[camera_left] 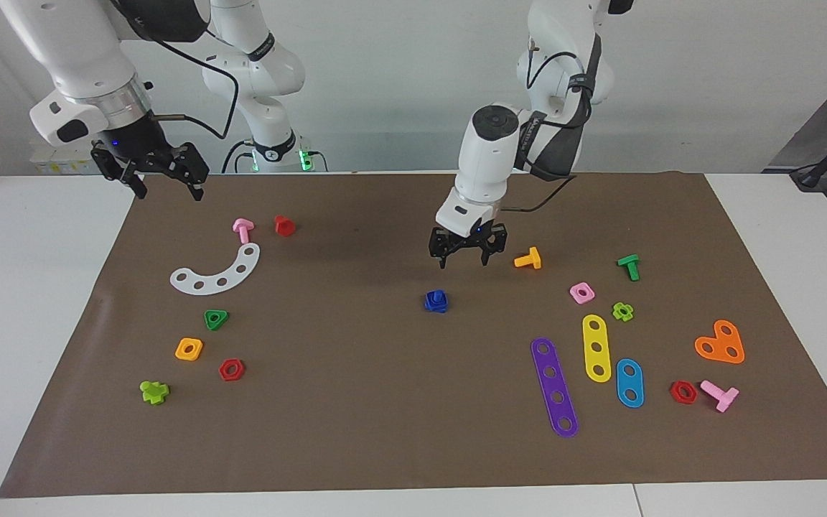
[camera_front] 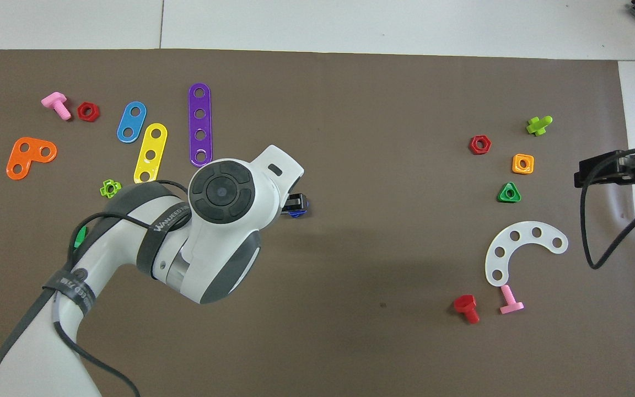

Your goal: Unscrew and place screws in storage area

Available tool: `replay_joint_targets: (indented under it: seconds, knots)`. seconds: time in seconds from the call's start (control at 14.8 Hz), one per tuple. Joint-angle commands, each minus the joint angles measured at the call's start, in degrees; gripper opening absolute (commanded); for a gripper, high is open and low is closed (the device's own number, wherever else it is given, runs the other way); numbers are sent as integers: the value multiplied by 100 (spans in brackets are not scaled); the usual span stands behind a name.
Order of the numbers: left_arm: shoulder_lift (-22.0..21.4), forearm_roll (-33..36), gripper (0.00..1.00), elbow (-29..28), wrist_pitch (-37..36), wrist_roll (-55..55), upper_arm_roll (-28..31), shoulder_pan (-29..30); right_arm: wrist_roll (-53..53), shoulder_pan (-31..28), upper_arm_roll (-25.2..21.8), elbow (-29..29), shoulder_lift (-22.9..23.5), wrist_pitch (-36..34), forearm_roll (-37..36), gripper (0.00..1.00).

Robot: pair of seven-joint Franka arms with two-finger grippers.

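The blue screw [camera_left: 436, 301] stands on the brown mat [camera_left: 356, 402] near its middle, with its shank up in a blue base. In the overhead view only a sliver of the blue screw [camera_front: 297, 213] shows under the left arm. My left gripper [camera_left: 465, 260] is open and empty and hovers just above the screw without touching it. The storage area [camera_left: 248, 323] is bare mat among a white curved strip [camera_left: 216, 273], a green triangular nut [camera_left: 216, 319], an orange square nut [camera_left: 189, 349] and a red hexagonal nut [camera_left: 231, 369]. My right gripper [camera_left: 169, 188] waits open, raised over the mat's edge.
A pink bolt [camera_left: 243, 230] and a red bolt [camera_left: 284, 225] lie beside the white strip, and a lime bolt [camera_left: 154, 391] lies farther out. Toward the left arm's end lie an orange bolt [camera_left: 528, 258], a green bolt [camera_left: 629, 266], purple [camera_left: 554, 386], yellow [camera_left: 596, 347] and blue [camera_left: 629, 383] strips, and an orange plate [camera_left: 721, 343].
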Motion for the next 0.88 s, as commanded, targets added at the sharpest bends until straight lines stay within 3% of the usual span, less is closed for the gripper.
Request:
replay_joint_targets:
  seconds: [0.0, 0.81]
  knots:
    - [609, 339, 95, 286, 136, -401, 118, -352, -16, -52, 42, -147, -125, 71, 114, 100]
    - [1244, 956, 92, 568, 997, -702, 118, -354, -16, -52, 42, -147, -125, 71, 114, 100]
